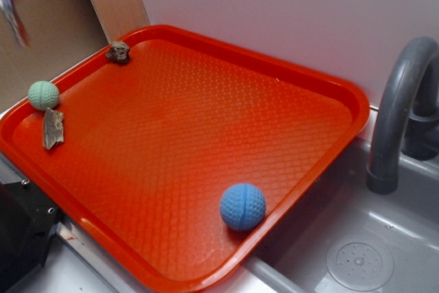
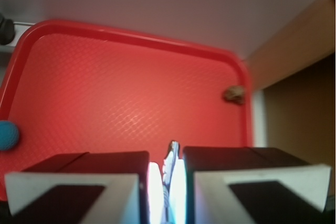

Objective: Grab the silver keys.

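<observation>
Silver keys [image 2: 171, 174] pinched in nearly closed gripper [image 2: 167, 187], mostly hidden by fingers [image 2: 89, 182]; exterior view: blurred at top-left edge.

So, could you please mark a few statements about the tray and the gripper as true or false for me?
1. The silver keys lie flat on the red tray. False: they are pinched in the gripper, above the tray.
2. The blue ball sits by the tray edge nearest the sink. True.
3. The green ball touches the blue ball. False: they are at opposite ends of the tray.
4. A small brown rock sits in a tray corner. True.
5. The bark chip lies in the sink. False: it lies on the tray, right by the green ball.
</observation>
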`<state>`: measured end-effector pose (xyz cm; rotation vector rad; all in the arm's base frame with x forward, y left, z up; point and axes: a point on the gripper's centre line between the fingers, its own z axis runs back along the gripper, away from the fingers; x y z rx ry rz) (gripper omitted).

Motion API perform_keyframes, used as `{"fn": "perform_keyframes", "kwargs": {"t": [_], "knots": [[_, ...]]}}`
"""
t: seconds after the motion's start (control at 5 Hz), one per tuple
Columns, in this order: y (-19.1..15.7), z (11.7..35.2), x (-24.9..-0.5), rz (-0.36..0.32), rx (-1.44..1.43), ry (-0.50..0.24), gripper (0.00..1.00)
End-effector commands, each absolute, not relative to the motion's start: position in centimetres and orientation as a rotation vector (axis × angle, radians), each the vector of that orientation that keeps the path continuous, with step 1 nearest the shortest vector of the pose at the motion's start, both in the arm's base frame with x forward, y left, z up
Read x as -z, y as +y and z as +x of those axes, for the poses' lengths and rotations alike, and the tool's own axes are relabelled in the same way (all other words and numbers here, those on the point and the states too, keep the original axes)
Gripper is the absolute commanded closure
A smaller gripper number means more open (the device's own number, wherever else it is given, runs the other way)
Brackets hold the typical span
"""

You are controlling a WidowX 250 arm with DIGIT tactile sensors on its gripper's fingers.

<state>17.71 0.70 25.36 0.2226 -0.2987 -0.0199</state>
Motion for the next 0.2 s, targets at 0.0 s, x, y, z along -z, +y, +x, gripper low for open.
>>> {"fn": "perform_keyframes", "kwargs": {"t": [0.0], "knots": [[0.72,17.03,-25.38,0.171,0.029,-0.301,1.00]]}}
